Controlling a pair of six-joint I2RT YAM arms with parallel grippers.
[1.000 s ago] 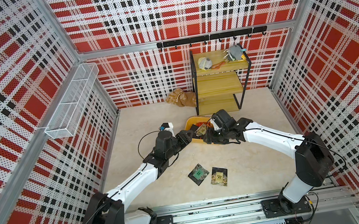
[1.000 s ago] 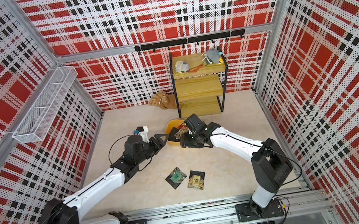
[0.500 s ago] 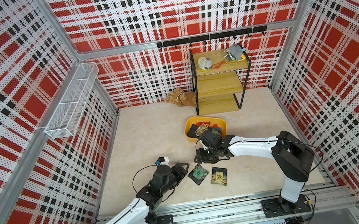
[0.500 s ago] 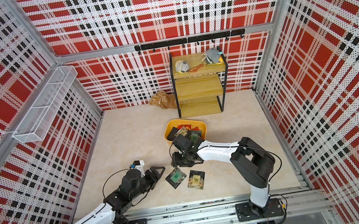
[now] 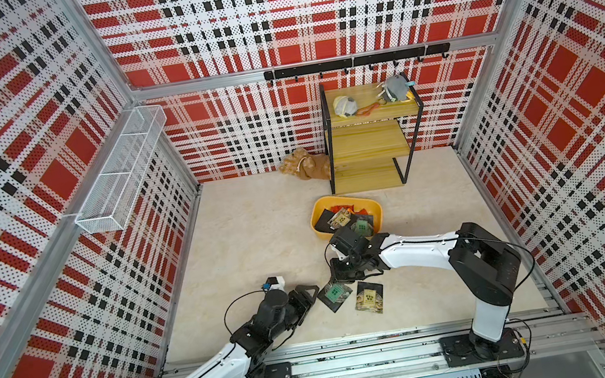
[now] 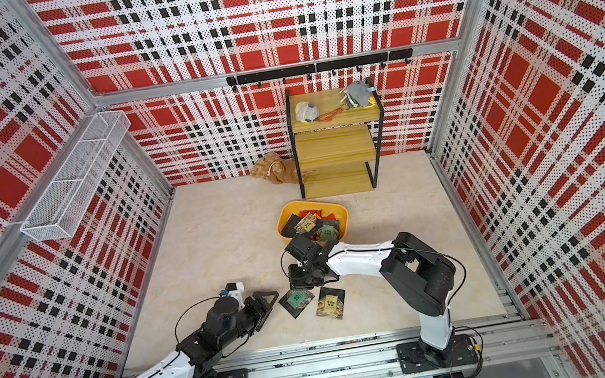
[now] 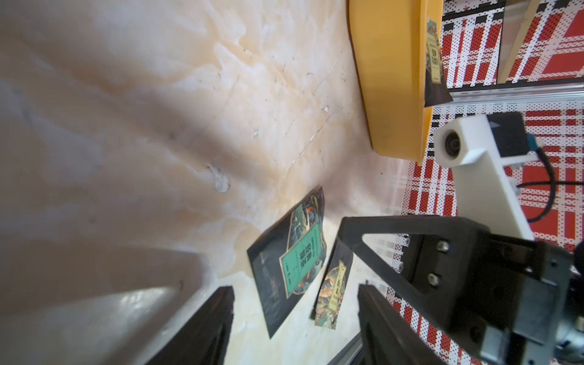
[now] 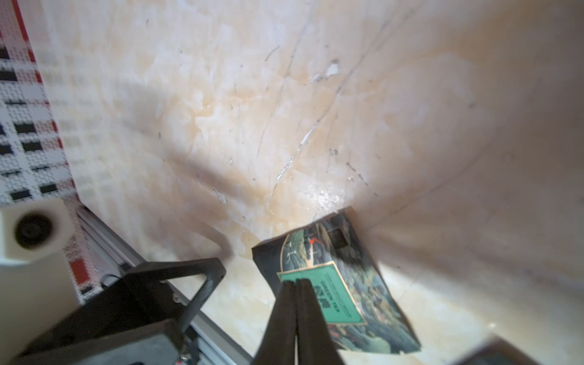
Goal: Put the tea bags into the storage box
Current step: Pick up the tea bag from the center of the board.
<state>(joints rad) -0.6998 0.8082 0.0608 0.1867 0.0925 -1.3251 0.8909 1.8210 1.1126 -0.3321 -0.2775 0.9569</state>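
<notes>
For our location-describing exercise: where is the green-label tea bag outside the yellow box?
In both top views the green-label tea bag sits near the front, between the left gripper and the tan-label tea bag, the right gripper shut just above it.

Ahead of me: wooden stepped shelf [image 5: 367,143] | brown plush toy [image 5: 303,163] just beside it | white wire basket [image 5: 119,172] on my left wall | black hook rail [image 5: 355,62] above shelf

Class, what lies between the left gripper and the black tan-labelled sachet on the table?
A black square sachet with a green label, seen in both top views.
</notes>
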